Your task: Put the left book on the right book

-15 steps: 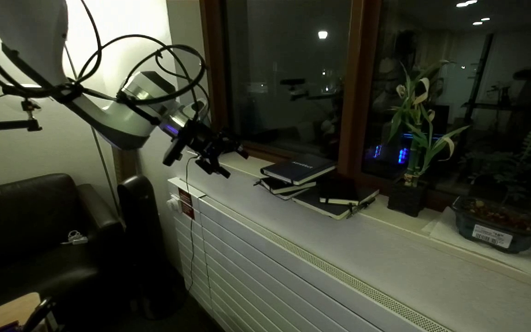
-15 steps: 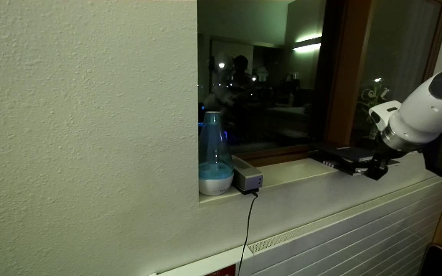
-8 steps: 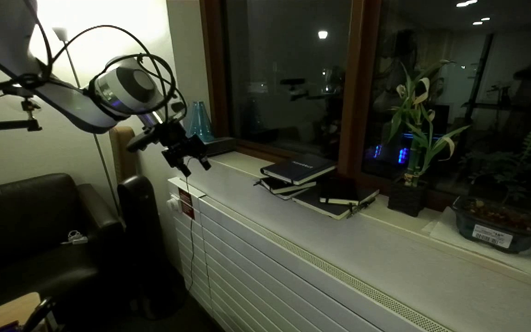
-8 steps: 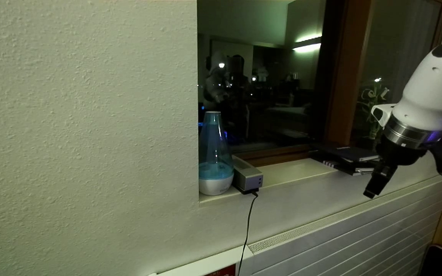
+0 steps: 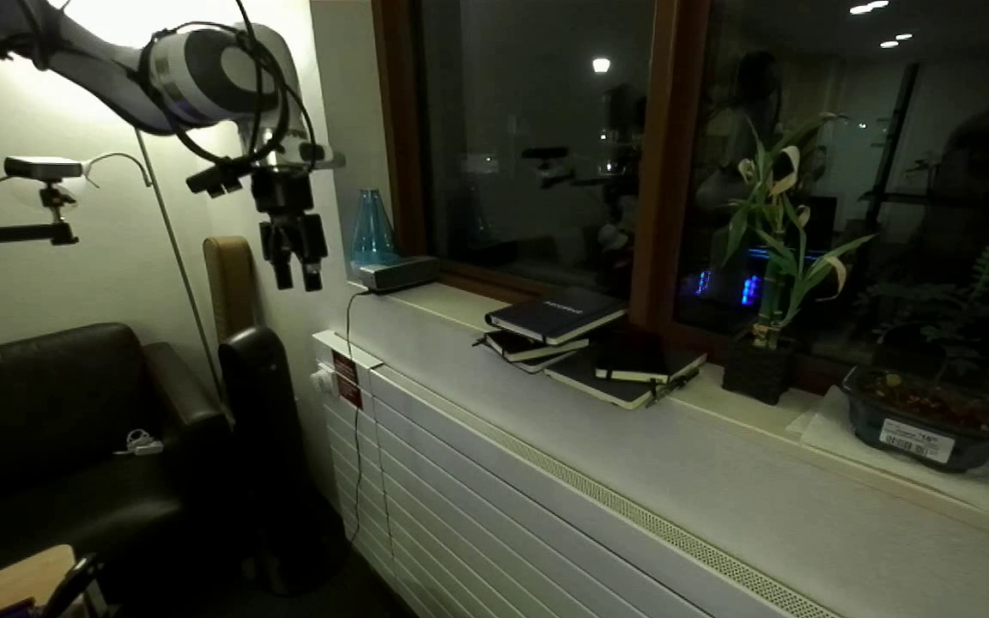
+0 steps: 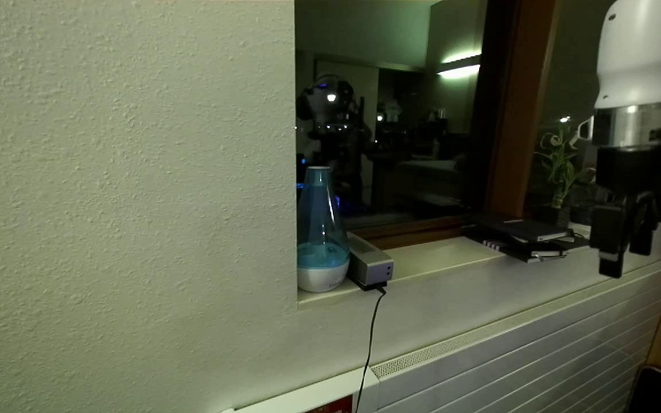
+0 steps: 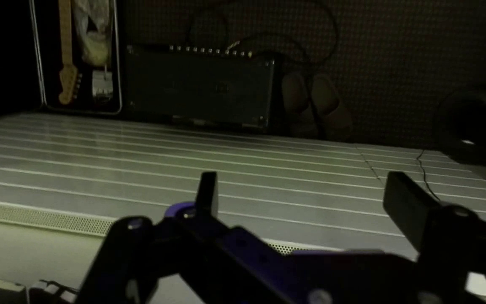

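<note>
The fingers (image 7: 207, 194) of the gripper (image 5: 298, 276) are standing apart, a ribbed white radiator (image 7: 112, 169) showing beyond them in the wrist view. There, a metal-rimmed case (image 7: 119, 76) is holding a wooden guitar headstock (image 7: 68, 82). In an exterior view, the dark left book (image 5: 580, 378) is lying flat on other books to the left of the near-black right book (image 5: 632, 354), well apart from the gripper. Nearby, a dark textured planter (image 5: 756, 376) is holding bamboo (image 5: 771, 300); a glossy labelled pot (image 5: 975, 451) is holding pebbly brown soil (image 5: 924, 399). A conical humidifier (image 6: 322, 229) is standing translucent blue above white.
</note>
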Robot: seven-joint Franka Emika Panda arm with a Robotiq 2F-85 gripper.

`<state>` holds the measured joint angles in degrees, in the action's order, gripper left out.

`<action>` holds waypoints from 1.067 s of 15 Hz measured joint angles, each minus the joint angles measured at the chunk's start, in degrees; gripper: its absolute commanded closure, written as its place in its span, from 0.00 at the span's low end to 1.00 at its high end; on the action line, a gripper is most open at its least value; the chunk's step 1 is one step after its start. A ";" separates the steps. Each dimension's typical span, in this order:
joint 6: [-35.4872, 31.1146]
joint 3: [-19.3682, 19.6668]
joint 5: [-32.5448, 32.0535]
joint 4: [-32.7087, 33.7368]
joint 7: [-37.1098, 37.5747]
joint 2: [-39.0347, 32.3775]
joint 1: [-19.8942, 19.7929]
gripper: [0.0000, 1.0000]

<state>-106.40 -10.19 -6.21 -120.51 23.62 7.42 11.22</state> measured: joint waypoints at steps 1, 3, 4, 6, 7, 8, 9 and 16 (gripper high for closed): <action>4.19 0.22 1.83 1.91 0.10 0.64 -0.23 0.00; 11.21 0.57 4.50 4.97 0.75 1.60 -0.89 0.00; 13.72 0.71 5.70 6.00 1.02 1.95 -1.22 0.00; 16.62 0.87 7.29 6.97 1.89 2.55 -1.65 0.00; 16.90 0.86 7.79 6.95 2.48 2.82 -1.79 0.00; 16.91 0.81 8.09 6.82 3.11 2.98 -1.85 0.00; 16.91 0.68 8.15 6.52 3.99 3.08 -1.86 0.00; 16.77 -0.39 9.27 4.01 9.49 3.29 -1.86 0.00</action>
<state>-89.64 -10.58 3.06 -116.50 33.12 10.71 9.36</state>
